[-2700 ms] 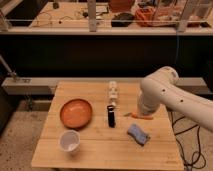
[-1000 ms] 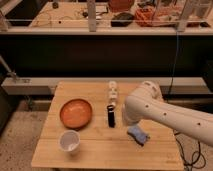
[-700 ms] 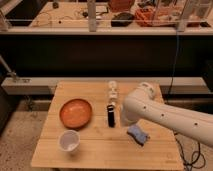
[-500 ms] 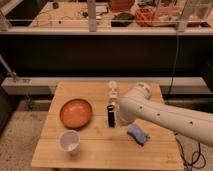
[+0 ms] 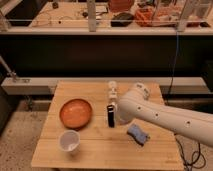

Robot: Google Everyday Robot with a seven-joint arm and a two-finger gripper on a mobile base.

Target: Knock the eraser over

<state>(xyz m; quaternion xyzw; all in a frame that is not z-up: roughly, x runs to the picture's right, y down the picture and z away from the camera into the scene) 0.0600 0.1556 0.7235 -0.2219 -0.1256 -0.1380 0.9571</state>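
Observation:
The eraser (image 5: 111,116), a narrow black block with a paler top, stands upright near the middle of the wooden table (image 5: 95,150). My white arm (image 5: 160,117) reaches in from the right across the table. My gripper (image 5: 118,116) is at the arm's left end, well above the table and right beside the eraser on its right; the arm's bulk hides most of it. I cannot tell whether it touches the eraser.
An orange bowl (image 5: 76,113) sits left of the eraser. A white cup (image 5: 69,141) stands at the front left. A slim white bottle-like object (image 5: 113,91) stands just behind the eraser. A blue-grey soft pad (image 5: 138,134) lies to the front right, under the arm.
My arm has swung leftward and lower across the table, bringing the gripper from near the pad up next to the eraser. The eraser still stands upright.

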